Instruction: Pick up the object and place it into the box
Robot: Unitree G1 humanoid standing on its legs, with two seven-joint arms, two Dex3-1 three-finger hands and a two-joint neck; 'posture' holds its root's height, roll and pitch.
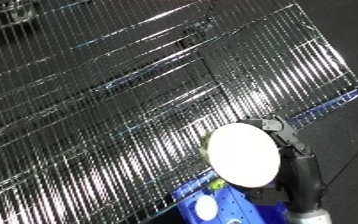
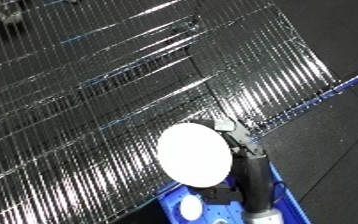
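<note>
A white round disc (image 1: 244,154) hangs in the air, face toward the camera, in the lower right of both eye views. My right hand (image 1: 283,136) grips its right rim from behind, fingers curled over the edge, with the forearm (image 1: 302,186) running down to the lower edge. Just below the disc lies the blue bin (image 2: 288,201), only partly in view. A small white round item (image 1: 205,207) rests inside it. My left hand does not show.
A shiny wire shelf (image 1: 113,100) slants across most of the picture, behind and left of the disc. Dark floor (image 1: 353,40) shows at the right. The shelf's blue-trimmed edge (image 2: 353,80) runs beside the bin.
</note>
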